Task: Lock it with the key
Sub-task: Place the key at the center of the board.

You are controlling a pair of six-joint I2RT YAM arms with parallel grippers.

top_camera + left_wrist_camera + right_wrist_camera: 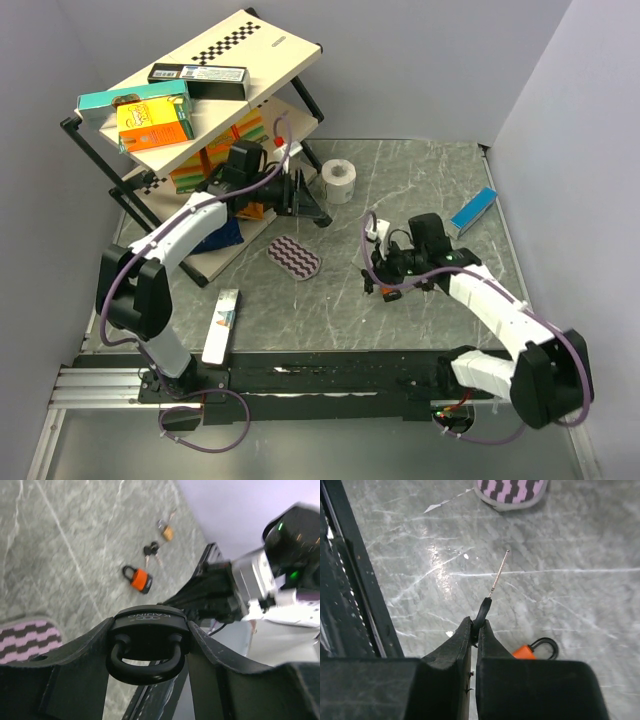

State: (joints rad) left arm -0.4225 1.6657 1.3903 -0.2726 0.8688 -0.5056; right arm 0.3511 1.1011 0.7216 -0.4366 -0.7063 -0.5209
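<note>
The left hand (150,636) is clamped on a black padlock (149,622), its 2 fingers pressing the sides of the body. The shackle loop points back toward the wrist. The bottom of the lock faces away from the hand, so the keyhole is hidden from me. I cannot tell whether the shackle is seated or loose.

The right hand (475,630) is pinched together on the black head of a key (493,586), with the thin blade sticking straight out past the fingertips over the table (570,555). An orange padlock (529,652) lies on the table just beside the right fingers, on their right and not touching them. Ahead of that hand, well beyond the key's tip, lies a pink and black zigzag pad (510,490). Looking out past the left hand, a bunch of keys (151,549) and a brass padlock (166,530) lie farther off on the table.

As I judge it, both pickups are done: 1 hand has a lock, the other has a key. What is left is the main part. From above, the 2 hands are well apart, the key blade is in no keyhole, and nothing has been turned. The hands need to come together, line up the blade with the lock's underside, push it in and twist.
</note>
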